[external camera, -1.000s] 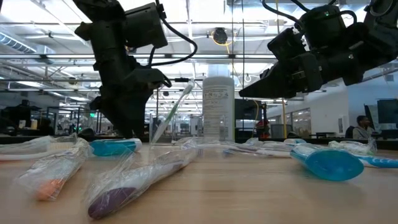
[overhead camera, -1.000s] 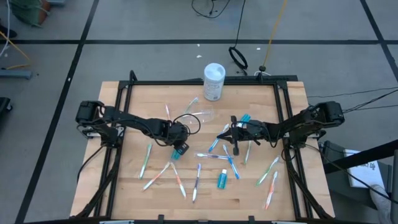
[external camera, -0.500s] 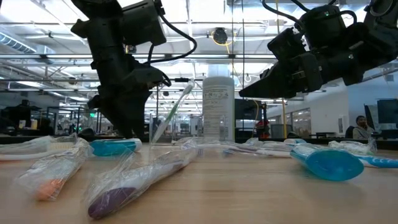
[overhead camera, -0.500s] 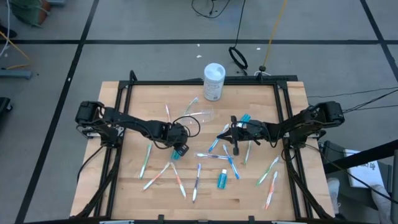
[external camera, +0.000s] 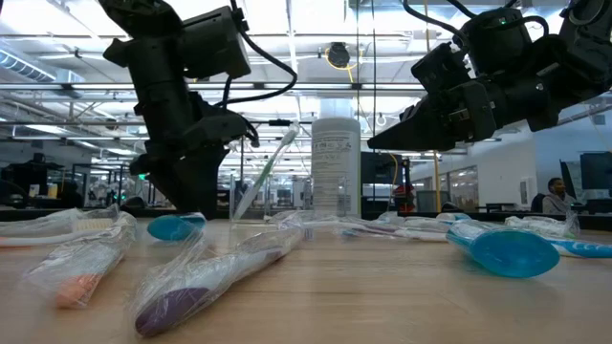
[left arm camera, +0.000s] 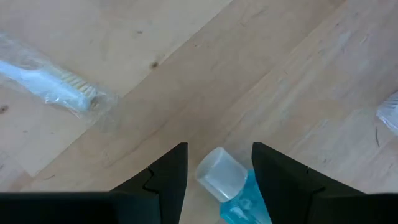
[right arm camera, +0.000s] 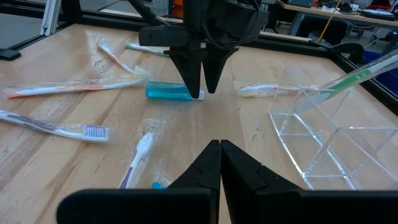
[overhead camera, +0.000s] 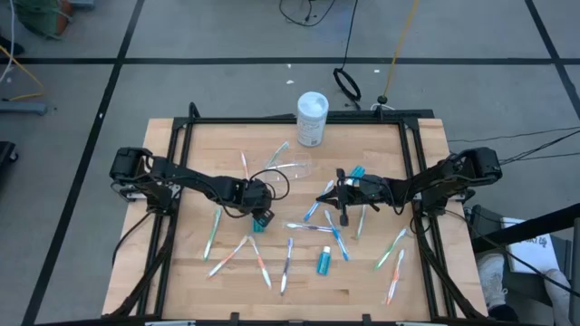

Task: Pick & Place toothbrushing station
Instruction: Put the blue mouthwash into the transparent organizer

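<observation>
A small teal toothpaste tube lies on the wooden table, left of centre. My left gripper points steeply down over it, open, one finger on each side of its clear cap. The same tube shows in the right wrist view below those fingers. My right gripper hangs level above the table's middle, shut and empty. The clear cup stands toward the far side with a green toothbrush leaning in it. Several wrapped toothbrushes lie scattered about. My left gripper comes at the tube's cap end from above, pointing steeply down, with the cap in the gap between its fingers. The tube lies flat on the table. Whether a finger touches it, I cannot tell.
A tall white tub stands at the far edge. A second teal tube lies near the front, right of centre. Wrapped toothbrushes lie on both sides of the arms. A black frame borders the table.
The toothpaste tube under my left gripper has turned about on the table: in the low view it lay side-on and now shows almost end-on. My left gripper has stayed over it, its fingers as far apart as before.
</observation>
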